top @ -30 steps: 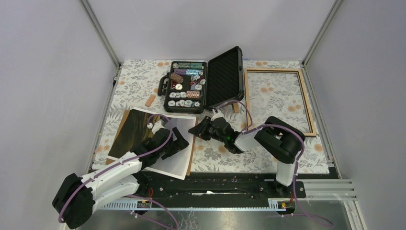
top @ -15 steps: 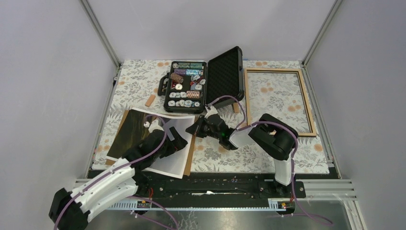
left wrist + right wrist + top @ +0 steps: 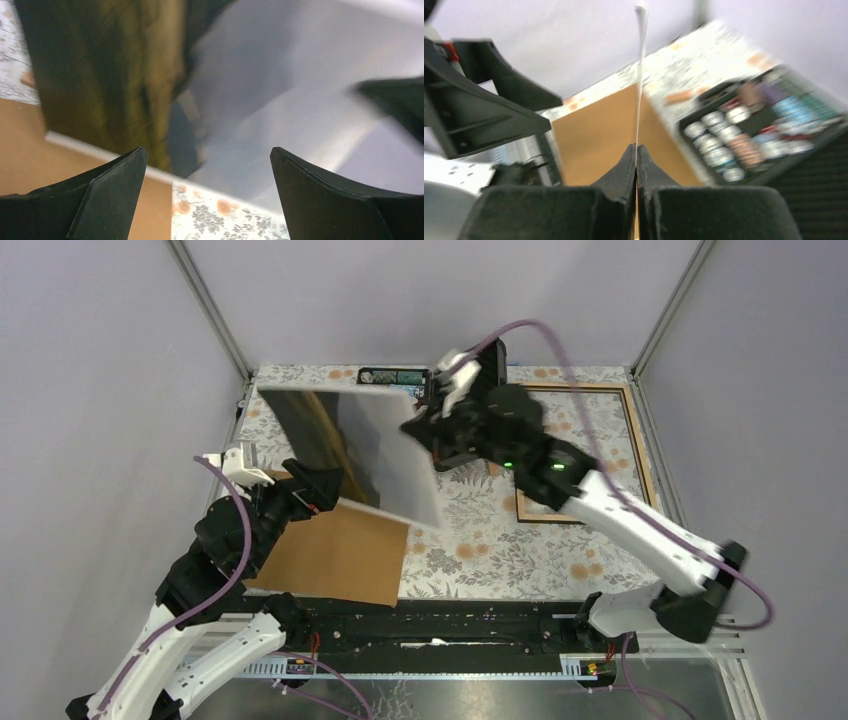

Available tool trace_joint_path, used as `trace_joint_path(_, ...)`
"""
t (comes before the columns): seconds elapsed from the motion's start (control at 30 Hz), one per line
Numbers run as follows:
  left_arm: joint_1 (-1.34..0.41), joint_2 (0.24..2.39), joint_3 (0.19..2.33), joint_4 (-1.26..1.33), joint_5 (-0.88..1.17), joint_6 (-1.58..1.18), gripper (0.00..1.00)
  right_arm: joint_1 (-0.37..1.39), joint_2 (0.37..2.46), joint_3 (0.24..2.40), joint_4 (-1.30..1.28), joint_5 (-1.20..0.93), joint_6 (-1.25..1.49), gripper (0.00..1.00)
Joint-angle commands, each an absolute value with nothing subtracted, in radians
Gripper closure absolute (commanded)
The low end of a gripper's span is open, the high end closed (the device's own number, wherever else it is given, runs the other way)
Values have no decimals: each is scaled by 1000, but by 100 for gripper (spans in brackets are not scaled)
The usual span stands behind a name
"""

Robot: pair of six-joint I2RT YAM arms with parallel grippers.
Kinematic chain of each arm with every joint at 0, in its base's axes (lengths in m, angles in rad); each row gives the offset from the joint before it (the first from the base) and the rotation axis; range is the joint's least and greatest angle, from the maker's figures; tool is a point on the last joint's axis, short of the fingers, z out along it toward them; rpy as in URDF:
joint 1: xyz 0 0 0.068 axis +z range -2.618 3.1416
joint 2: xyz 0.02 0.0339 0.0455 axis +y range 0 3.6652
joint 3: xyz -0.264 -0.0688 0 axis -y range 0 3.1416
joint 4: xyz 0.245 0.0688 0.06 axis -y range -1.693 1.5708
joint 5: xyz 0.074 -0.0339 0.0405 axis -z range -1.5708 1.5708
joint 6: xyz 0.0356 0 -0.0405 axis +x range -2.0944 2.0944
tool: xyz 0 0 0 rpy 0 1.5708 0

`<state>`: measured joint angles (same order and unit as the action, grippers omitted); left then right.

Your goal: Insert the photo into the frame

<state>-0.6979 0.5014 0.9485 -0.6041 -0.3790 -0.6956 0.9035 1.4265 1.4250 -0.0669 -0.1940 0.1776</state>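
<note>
Photo point(image 3: 348, 448) dark brown, white border; backing board point(image 3: 335, 562) plain brown; tablecloth point(image 3: 480, 540) floral.

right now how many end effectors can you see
2. The left end effector hangs open at the lifted photo's lower edge, near the brown board; the right end effector is shut on the photo's right edge.

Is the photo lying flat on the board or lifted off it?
Lifted off: the right gripper has its fingers pinched on the photo, tilted above the brown board.
</note>
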Motion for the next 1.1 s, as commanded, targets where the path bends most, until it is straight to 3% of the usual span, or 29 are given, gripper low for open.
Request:
trace_joint_path(0.0,-695,547,968,-636,-431,-569,1,862,1244,1568,-284,120,-291,100)
trace_joint_path(0.23,-696,576,938,-573,-332,-520,1,569,1262,1821,-276,478,-759,100)
trace_joint_path(0.4,-696,609,945,-567,-324,-477,1,361,1320,1848,-204,418,-893,100)
trace_joint_path(0.73,-696,596,879,-554,-314,-439,1,295,1500,1912,-230,416,-1014,100)
trace_joint_path(0.9,-696,577,849,-545,-315,-417,1,272,1523,1779,-265,364,-1226,100)
trace_joint_path(1.07,-696,569,837,-543,-309,-414,1,258,1481,1547,-266,409,-1238,100)
